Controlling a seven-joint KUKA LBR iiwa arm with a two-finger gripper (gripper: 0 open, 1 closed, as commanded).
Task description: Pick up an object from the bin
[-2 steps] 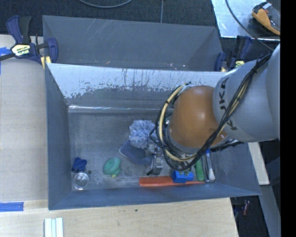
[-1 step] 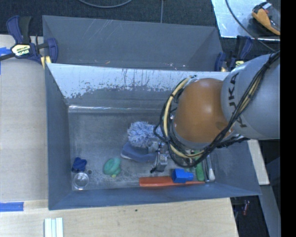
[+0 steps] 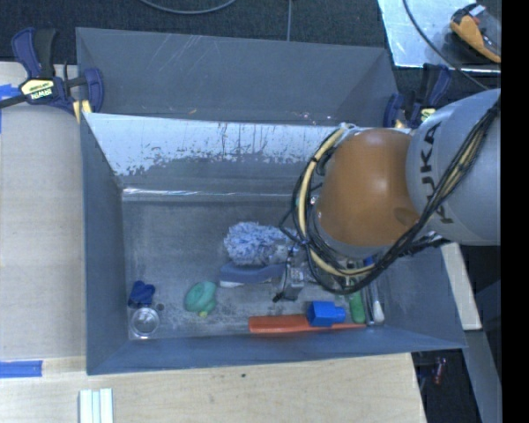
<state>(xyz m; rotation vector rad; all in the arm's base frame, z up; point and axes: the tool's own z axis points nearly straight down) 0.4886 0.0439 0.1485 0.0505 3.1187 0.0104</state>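
Gripper sat low in the bin, with a blue brush just left of it, a fuzzy ball up-left and a red stick below. Couldn't tell whether the gripper was wide or closed. Apparently nothing lifted yet, so the pick remained.

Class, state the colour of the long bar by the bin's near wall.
The long bar is orange-red; camera view.

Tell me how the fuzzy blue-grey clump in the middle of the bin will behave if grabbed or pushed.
The fuzzy blue-grey clump looks shaggy and soft, so it would probably squash and flop rather than keep its shape. It seems light for its bulk. Its lumpy outline suggests that it would drag along the bin floor, not roll.
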